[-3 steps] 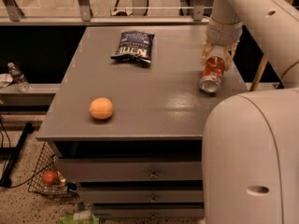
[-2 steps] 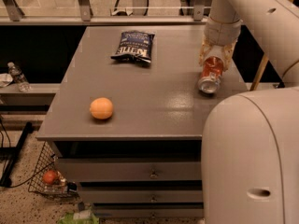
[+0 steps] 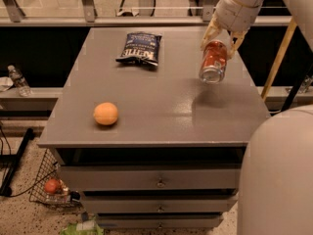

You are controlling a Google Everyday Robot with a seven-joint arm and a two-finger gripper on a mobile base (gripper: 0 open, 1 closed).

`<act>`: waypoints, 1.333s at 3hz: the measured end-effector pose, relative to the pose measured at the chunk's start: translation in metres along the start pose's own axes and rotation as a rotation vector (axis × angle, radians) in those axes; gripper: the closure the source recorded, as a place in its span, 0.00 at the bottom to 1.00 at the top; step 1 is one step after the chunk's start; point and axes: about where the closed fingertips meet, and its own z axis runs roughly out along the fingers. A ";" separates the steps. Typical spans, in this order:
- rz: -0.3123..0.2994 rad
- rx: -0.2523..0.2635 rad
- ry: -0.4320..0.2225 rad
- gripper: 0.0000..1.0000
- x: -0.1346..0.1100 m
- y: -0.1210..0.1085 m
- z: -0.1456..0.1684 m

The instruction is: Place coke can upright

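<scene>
The grey table (image 3: pixel 161 106) is bare across its middle and front edge. A dark chip bag (image 3: pixel 140 48) lies near the back. Above the right side, the gripper (image 3: pixel 222 39) has its jaws clamped on the coke can (image 3: pixel 213 62), which is tilted and off the surface. An orange (image 3: pixel 105 113) sits front-left.

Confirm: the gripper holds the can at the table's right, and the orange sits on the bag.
No. The camera view shows the orange on the bare table, front left, apart from the bag. The gripper does hold the can at the table's right.
</scene>
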 end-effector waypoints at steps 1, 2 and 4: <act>-0.002 0.005 0.006 1.00 0.002 -0.002 0.003; -0.098 0.014 0.082 1.00 0.011 -0.008 -0.001; -0.464 0.091 0.327 1.00 0.017 -0.017 -0.023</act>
